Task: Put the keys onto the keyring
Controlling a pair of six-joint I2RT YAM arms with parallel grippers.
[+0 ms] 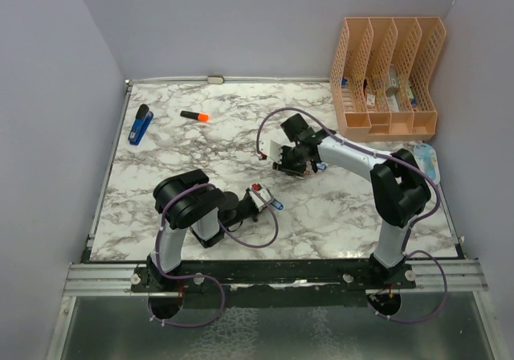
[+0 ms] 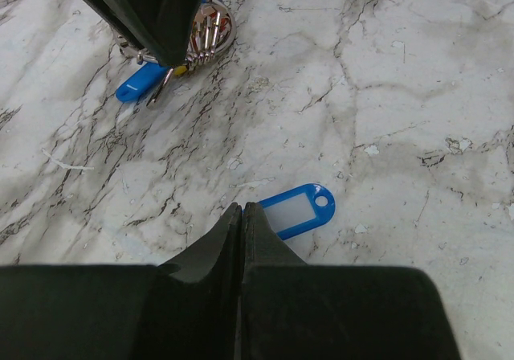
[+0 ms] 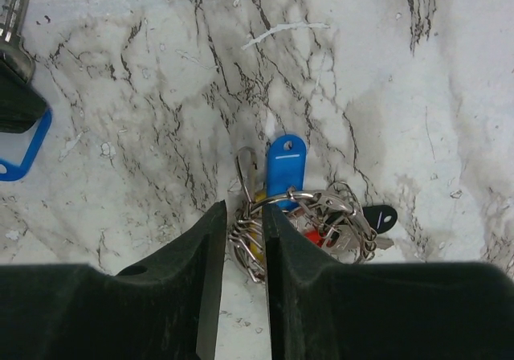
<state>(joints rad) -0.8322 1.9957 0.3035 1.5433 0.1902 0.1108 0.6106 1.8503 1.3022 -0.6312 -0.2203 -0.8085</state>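
Two arms are working near the middle of the marble table in the top view. The left arm is folding low over its base, with the left gripper pointing toward 3 o'clock. The right arm is bending high at the elbow and reaching toward 10 o'clock, with the right gripper tipping down over the keyring. The two grippers are sitting near each other but apart. Bare marble is lying all round them. A stapler and an orange marker are resting well off at 10 and 11 o'clock, and a file organiser is standing at 1 o'clock.

From the left wrist, the fingers are pressing together with no gap. A blue tag with a pale window and a round eyelet is poking out at 2 o'clock, just beside the tips. At 11 o'clock the right gripper is hanging over the keyring's silver loops, and a second blue tag is jutting out beneath it.

From the right wrist, the fingers are leaving only a narrow slot, and the ring's wire is crossing it. Whether they are pinching it, I cannot tell. The second blue tag is lying at 12 o'clock of the ring and touching it, and a black tag is lying at 3 o'clock. At 10 o'clock the left gripper is clamping a blue tag, with the gripper's own silver metal showing above and the tag hanging below.
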